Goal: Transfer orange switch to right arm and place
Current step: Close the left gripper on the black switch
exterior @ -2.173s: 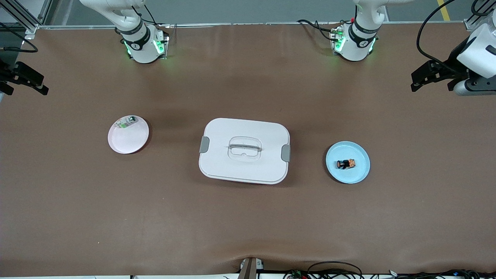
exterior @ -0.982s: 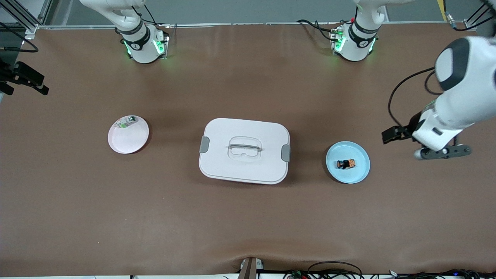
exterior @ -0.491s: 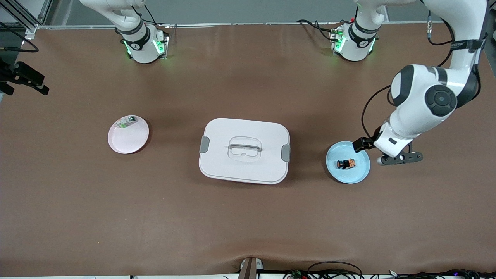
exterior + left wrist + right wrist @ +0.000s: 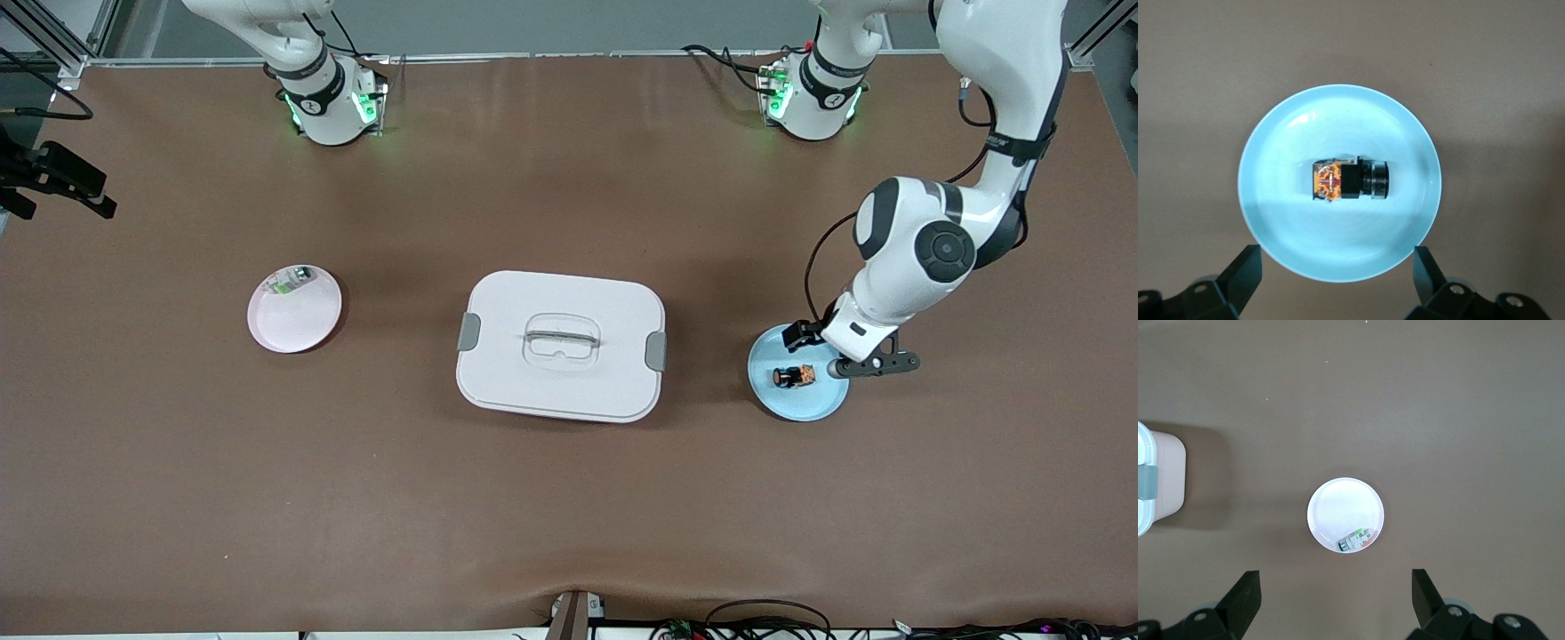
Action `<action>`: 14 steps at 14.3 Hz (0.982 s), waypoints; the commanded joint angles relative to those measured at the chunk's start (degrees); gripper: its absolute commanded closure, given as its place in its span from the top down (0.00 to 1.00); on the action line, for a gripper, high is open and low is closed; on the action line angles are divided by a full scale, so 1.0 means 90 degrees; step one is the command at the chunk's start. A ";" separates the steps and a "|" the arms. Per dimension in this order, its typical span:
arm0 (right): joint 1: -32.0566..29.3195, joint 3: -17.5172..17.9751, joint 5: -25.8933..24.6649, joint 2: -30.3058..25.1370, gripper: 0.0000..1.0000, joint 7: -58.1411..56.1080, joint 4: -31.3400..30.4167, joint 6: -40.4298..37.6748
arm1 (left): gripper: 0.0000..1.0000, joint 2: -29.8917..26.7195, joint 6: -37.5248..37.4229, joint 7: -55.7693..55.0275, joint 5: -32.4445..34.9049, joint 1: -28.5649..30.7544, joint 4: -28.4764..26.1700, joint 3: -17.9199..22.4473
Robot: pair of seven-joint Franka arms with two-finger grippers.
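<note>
- Tiny black cylindrical push-button with orange-copper contact block, the orange switch point(image 4: 794, 376), is lying on its side near the middle of a round light-blue plate point(image 4: 766, 393). The plate is sitting in the mid-height band of the front view, toward the left arm's end of the brown table point(image 4: 569, 516).
- Left gripper point(image 4: 1337, 265) is hovering over that plate with fingers spread fully apart, holding nothing. In the left wrist view, the switch is sitting just off the line between the two fingertips point(image 4: 1248, 263).
- Right gripper point(image 4: 1336, 587) is waiting high over the right arm's end of the table, fingers equally wide, empty. A round pale-pink plate point(image 4: 298, 333) with a small clear-and-green part point(image 4: 289, 283) is lying under it.
- A white lidded rectangular box point(image 4: 560, 382) is occupying the centre of the frame, between the two plates.

Step in hand, as I judge it: the left arm's pick.
- Centre the fingers over the black barrel, not the contact block.
- Close across the short width of the body; a grip along its length risks rolling it.
- Stop above the glaze; a smooth plate may be sliding under any push.
- Grip toward one end, leaving the other end exposed for the right gripper at handover.
</note>
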 commanded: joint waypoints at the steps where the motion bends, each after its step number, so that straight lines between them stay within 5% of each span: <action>1: 0.0023 0.0002 -0.0027 -0.0040 1.00 0.0048 0.0006 0.0015 | 1.00 0.0259 0.0400 -0.0003 0.0028 -0.0069 -0.0046 0.0002; 14: 0.0043 0.0002 -0.0018 -0.0040 1.00 0.0048 0.0006 0.0015 | 1.00 0.1313 0.1280 -0.0022 0.0497 -0.0001 0.0441 0.0070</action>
